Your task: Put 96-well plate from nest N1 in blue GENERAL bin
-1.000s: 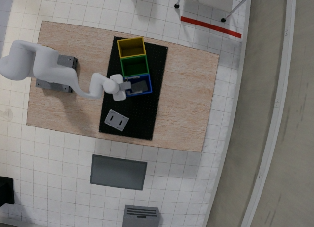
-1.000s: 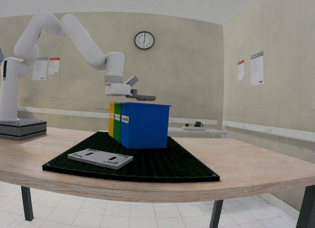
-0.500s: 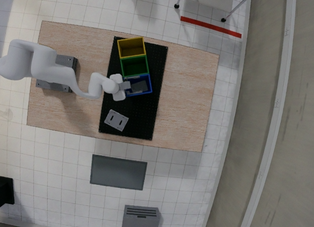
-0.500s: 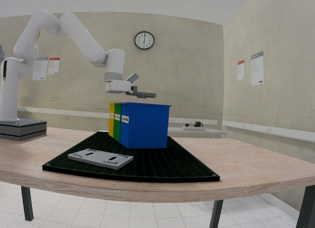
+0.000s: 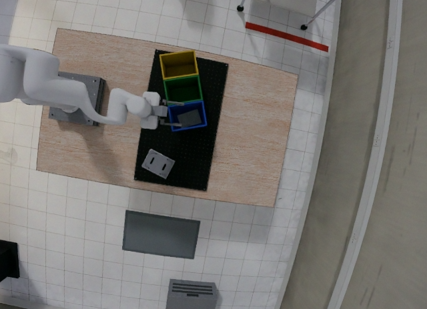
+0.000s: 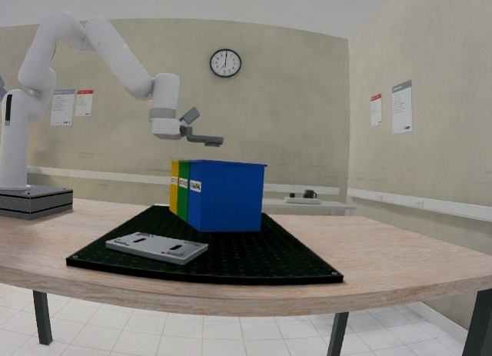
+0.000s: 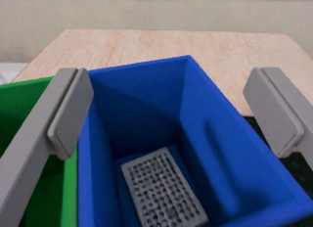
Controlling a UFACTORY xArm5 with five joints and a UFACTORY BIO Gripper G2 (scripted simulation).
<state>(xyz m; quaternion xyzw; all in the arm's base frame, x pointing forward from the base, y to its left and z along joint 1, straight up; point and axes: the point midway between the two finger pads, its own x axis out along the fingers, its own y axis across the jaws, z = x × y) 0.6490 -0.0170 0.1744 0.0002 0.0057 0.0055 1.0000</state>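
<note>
On the left at the near end, the plate nest N1 (image 5: pixel 158 163) (image 6: pixel 157 247) lay bare on the black board (image 5: pixel 187 154) (image 6: pixel 254 261). Farther back stood 3 upright bins — the yellow bin (image 5: pixel 161 65) (image 6: pixel 174 201), the green bin (image 5: pixel 201 89) (image 6: pixel 182 203) (image 7: pixel 70 193) and, nearest, the blue bin (image 5: pixel 204 114) (image 6: pixel 228 197) (image 7: pixel 139 100). The gripper (image 5: pixel 182 114) (image 6: pixel 221 141) (image 7: pixel 171 110) hovered above the blue bin, released, its 2 fingers apart with nothing between. The 96-well plate (image 5: pixel 191 117) (image 7: pixel 163 188) was inside the blue bin — wells showing.
</note>
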